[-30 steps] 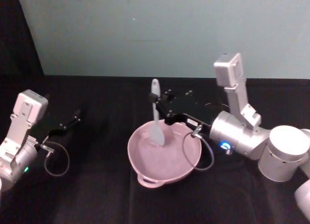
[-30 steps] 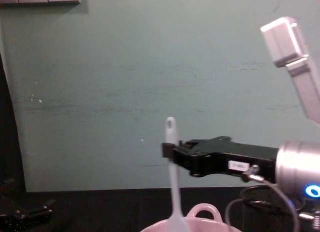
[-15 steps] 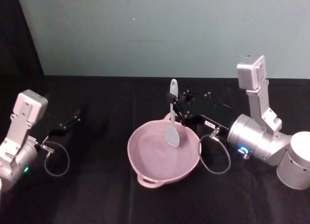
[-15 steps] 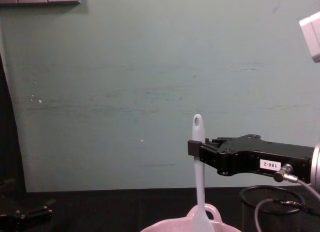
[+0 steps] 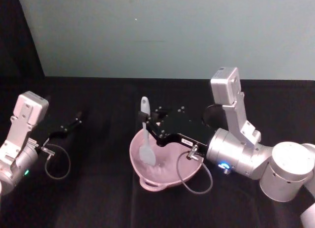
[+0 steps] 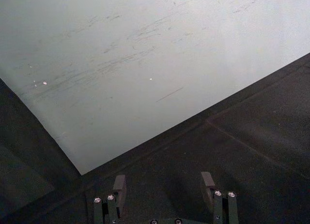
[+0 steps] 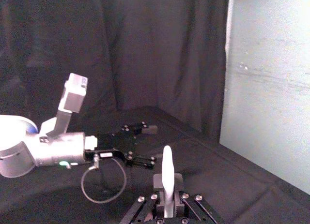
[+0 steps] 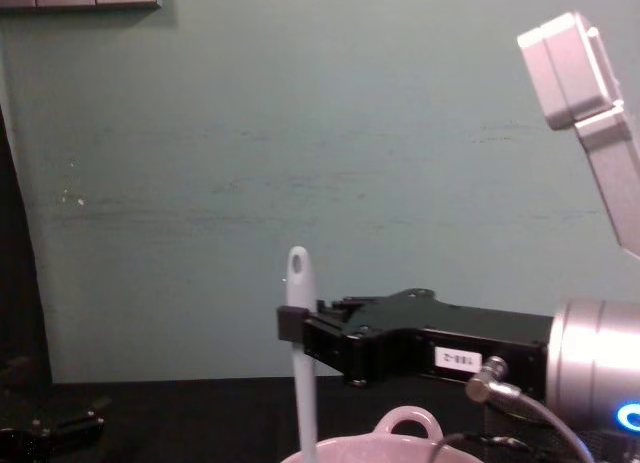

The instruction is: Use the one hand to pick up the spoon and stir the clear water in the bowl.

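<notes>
The pale pink bowl (image 5: 170,172) sits mid-table, and its loop handle (image 8: 405,420) shows in the chest view. The white spoon (image 5: 146,135) stands nearly upright, with its scoop down inside the bowl's left part and its holed tip up (image 8: 297,265). My right gripper (image 5: 149,127) reaches in from the right over the bowl and is shut on the spoon's handle (image 7: 167,175). In the chest view the right gripper (image 8: 296,324) clamps the handle (image 8: 302,383) below the tip. My left gripper (image 5: 69,125) rests parked at the far left, open (image 6: 163,185) and holding nothing.
A grey cable (image 5: 194,178) loops from my right wrist over the bowl's front right rim. A dark round cup (image 5: 210,113) stands behind my right forearm. The teal wall (image 5: 157,36) closes off the back. Black cloth covers the table (image 5: 98,188).
My right gripper has swung the spoon from the bowl's right side across to its left side; a second ago it was near the middle. The left arm has not moved.
</notes>
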{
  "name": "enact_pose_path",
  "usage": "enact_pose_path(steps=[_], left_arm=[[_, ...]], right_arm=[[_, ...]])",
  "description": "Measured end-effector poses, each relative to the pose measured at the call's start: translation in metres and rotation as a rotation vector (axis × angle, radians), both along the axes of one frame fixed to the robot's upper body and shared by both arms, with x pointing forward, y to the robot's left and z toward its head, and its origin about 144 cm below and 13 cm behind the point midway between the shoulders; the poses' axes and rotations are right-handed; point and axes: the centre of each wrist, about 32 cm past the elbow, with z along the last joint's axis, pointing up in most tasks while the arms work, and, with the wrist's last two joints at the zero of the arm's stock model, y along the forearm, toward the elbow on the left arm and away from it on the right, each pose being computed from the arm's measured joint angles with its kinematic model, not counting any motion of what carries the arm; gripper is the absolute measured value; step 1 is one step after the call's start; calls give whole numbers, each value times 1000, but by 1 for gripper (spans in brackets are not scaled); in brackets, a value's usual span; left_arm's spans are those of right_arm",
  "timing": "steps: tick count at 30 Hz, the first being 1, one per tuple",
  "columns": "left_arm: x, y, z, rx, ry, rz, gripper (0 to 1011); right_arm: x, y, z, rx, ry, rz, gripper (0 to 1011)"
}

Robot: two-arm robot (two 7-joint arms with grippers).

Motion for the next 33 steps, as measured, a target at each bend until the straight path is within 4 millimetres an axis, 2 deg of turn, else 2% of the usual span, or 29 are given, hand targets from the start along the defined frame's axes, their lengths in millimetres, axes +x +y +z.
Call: enact_pose_path(steps=[11,21,33], left_arm=[[0,0,0,0,0,0,1005],[0,0,0,0,0,0,1005],[0,0,0,0,0,0,1005]], right_arm=[[3,4,17,27,-32,11,112],[4,-15,59,35,-68,-24,112],[6,-36,81,47,-88,-75,112]])
